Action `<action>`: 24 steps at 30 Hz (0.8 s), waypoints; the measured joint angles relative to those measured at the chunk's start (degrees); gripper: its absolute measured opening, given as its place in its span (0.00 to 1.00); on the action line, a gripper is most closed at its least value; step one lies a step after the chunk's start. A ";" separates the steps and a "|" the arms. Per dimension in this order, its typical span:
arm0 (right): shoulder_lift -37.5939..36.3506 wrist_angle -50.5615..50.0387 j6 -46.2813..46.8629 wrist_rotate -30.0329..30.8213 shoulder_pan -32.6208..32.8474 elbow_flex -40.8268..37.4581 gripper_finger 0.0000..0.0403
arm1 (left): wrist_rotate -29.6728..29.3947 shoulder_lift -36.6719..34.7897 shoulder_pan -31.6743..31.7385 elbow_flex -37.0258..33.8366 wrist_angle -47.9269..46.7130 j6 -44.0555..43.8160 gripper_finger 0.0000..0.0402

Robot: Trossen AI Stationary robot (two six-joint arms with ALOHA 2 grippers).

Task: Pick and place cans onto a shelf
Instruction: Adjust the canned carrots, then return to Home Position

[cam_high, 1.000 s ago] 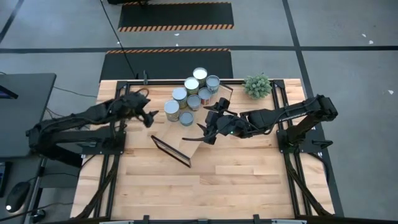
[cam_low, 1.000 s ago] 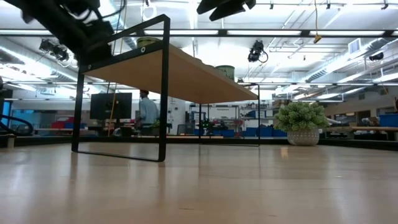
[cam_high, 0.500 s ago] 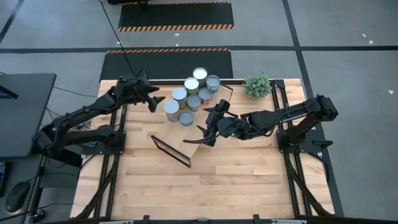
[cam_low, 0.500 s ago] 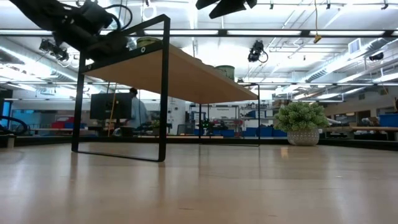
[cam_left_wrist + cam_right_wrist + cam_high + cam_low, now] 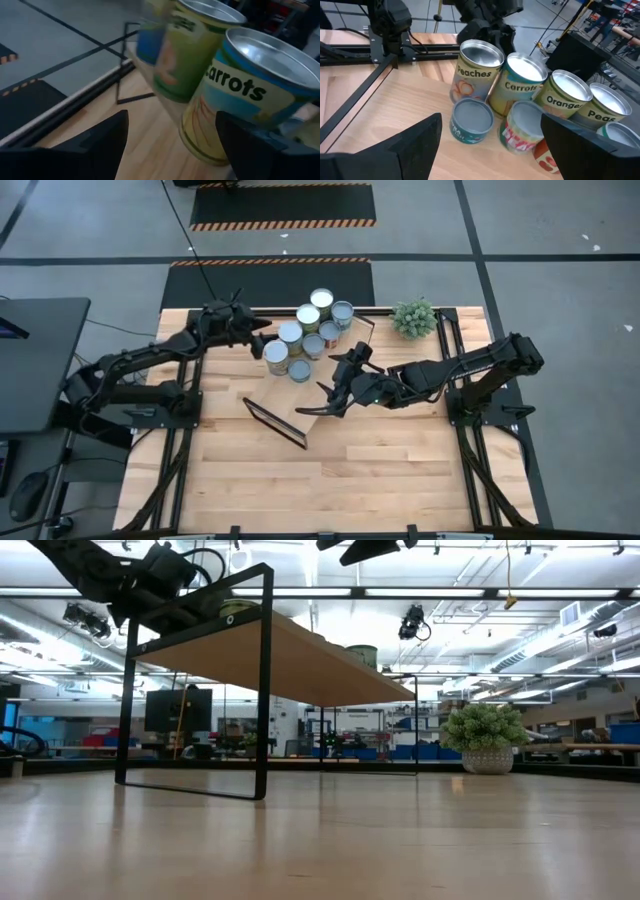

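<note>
Several cans [image 5: 305, 335] stand upright in a tight cluster on the far part of the shelf [image 5: 275, 423]. Two of them show above its board [image 5: 300, 655] in the low view. My left gripper [image 5: 262, 332] is open, level with the cans at the cluster's left side. The Carrots can [image 5: 245, 95] is just ahead of its fingers and not touched. My right gripper [image 5: 328, 385] hovers open over the shelf's middle and faces the Peaches can [image 5: 475, 75] and a short tin [image 5: 471, 120].
A small green plant [image 5: 414, 317] in a white pot stands at the table's far right, beyond the shelf's far end. Black rails [image 5: 180, 430] run along both sides of the wooden tabletop. The shelf lies slantwise, its near end toward the table's middle.
My left gripper has swung toward the table's far edge and then right, up to the can cluster, turning until it points at the cans. My right gripper has stayed over the shelf. The cans and the shelf have not moved.
</note>
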 joint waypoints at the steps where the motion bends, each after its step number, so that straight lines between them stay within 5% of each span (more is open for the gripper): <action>1: 0.00 0.01 0.16 0.30 0.03 0.00 0.86 | 0.02 0.00 -0.43 0.00 -0.06 0.00 0.76; 10: 0.01 -0.02 0.99 1.27 -0.01 0.00 0.86 | -6.11 -0.16 -2.14 0.05 -0.83 0.72 0.76; 17: -3.17 -4.08 11.21 1.30 -0.01 -0.15 0.86 | -5.18 -5.34 -1.04 0.66 -4.37 3.37 0.76; 24: -10.14 -1.64 19.11 -3.23 -0.19 -8.90 0.86 | -0.55 -15.20 0.43 0.66 -11.24 0.33 0.76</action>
